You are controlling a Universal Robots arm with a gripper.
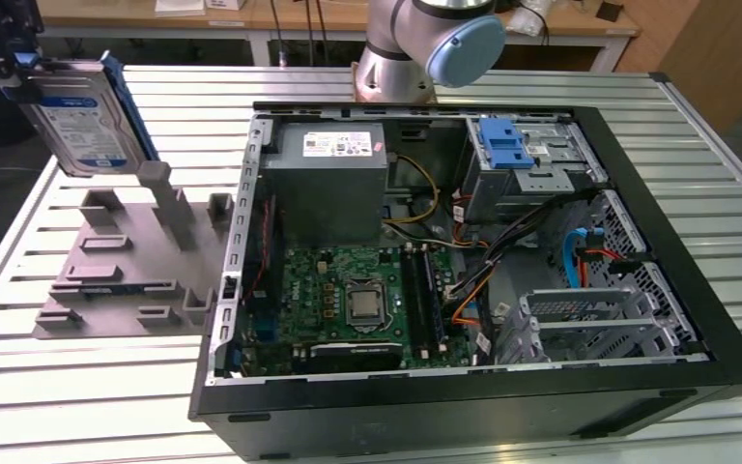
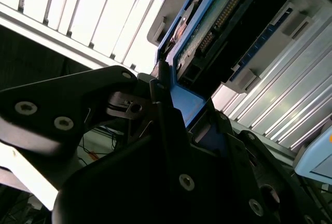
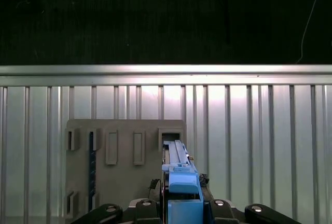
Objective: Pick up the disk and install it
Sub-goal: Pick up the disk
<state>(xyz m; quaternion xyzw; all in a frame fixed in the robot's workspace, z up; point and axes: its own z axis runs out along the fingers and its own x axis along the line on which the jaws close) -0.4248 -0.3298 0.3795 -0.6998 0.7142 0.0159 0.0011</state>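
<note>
Closed on one end of the disk (image 1: pixel 85 121), the gripper (image 1: pixel 20 68) pinches the blue plastic frame between narrowly set jaws, as both wrist views show. The disk hangs on edge in the air at the exterior view's left, over the grey holder (image 1: pixel 113 261) and apart from it. It looks stiff and fairly heavy for its size. Its smooth metal faces are likely slippery and its circuit side fragile, so the framed edges seem the safest place to hold it. Beyond, on the worktop (image 1: pixel 74 387), lies the open computer case (image 1: pixel 680 290), well apart, with its drive cage (image 1: pixel 526 159).
</note>
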